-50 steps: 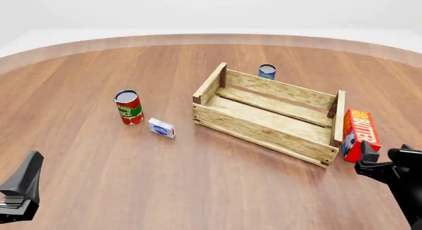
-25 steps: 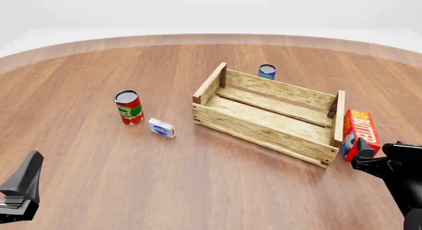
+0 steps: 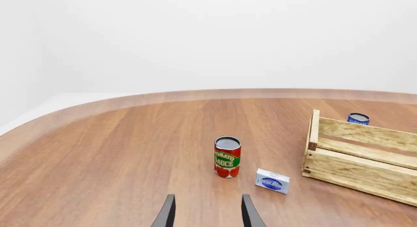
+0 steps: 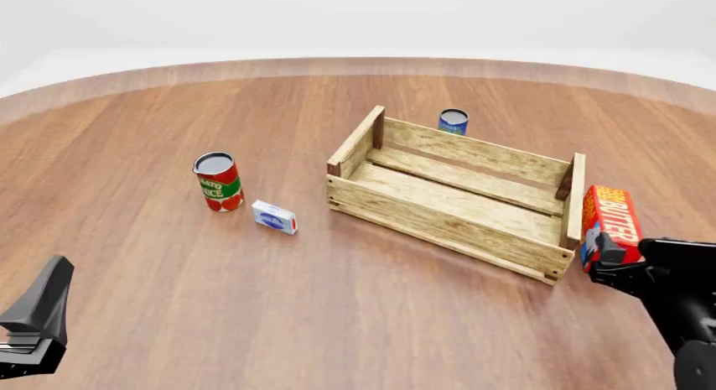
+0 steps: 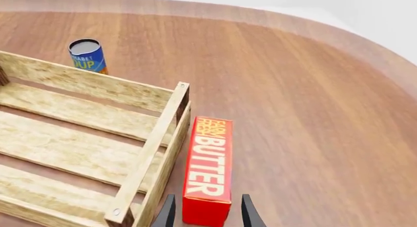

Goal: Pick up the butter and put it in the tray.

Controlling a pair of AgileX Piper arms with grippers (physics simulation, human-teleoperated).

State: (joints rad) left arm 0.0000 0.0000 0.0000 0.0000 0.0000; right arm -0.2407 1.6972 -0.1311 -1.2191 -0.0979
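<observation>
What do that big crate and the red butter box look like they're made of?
The crate looks like pale, unfinished wood: visible grain, separate slats and dark nail dots at the corner posts. The butter box looks like printed cardboard with a smooth, slightly glossy face, sharp folded edges and flat lettering, though a render leaves that open.
</observation>
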